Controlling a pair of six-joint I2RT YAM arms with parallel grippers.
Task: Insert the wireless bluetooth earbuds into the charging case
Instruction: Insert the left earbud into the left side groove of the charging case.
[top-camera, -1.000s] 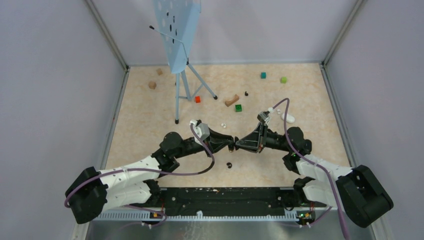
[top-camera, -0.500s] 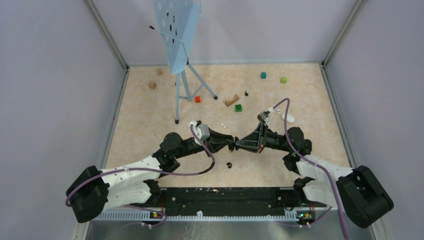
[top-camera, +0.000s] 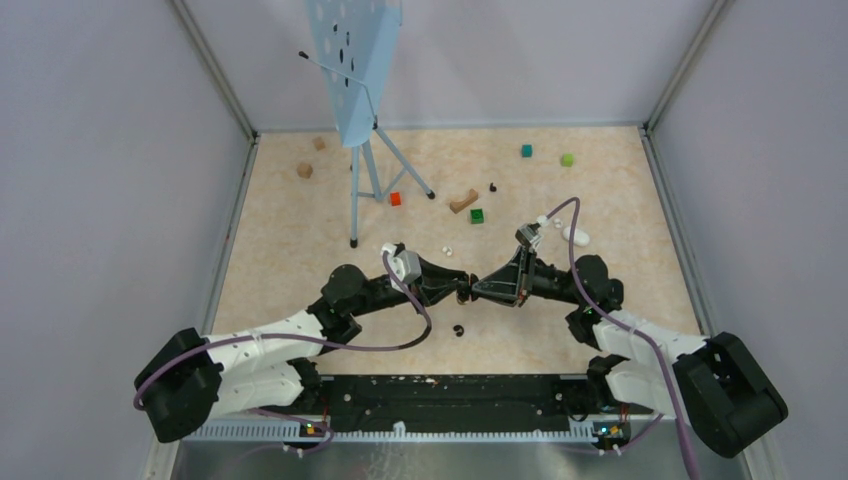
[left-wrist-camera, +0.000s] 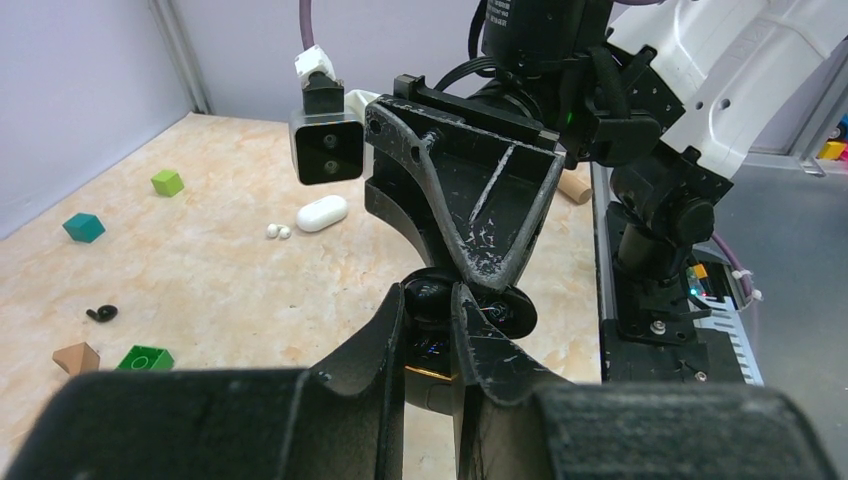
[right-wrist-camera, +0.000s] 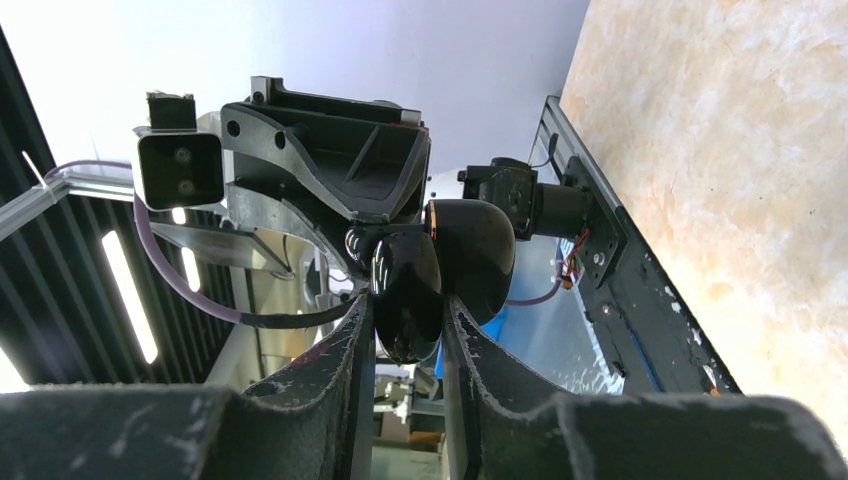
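The left gripper (left-wrist-camera: 430, 302) and the right gripper (right-wrist-camera: 407, 305) are meeting tip to tip above the middle of the tabletop (top-camera: 290, 240). In the top view the left one is pointing to 3 o'clock and the right one to 9 o'clock. The right jaws are standing only a little apart and are clamping a glossy black case (right-wrist-camera: 478, 250), which is filling the gap between them and showing two rounded halves. The left jaws are nearly together and are pinching a thin black part of the same case from the other side. The case is hanging above the tabletop, not touching it. One black bud (top-camera: 458, 330) is lying on the tabletop at 6 o'clock from the case, near it. White buds (top-camera: 445, 250) are lying at 11 o'clock, and a white case (top-camera: 575, 236) is resting at 2 o'clock, further away.
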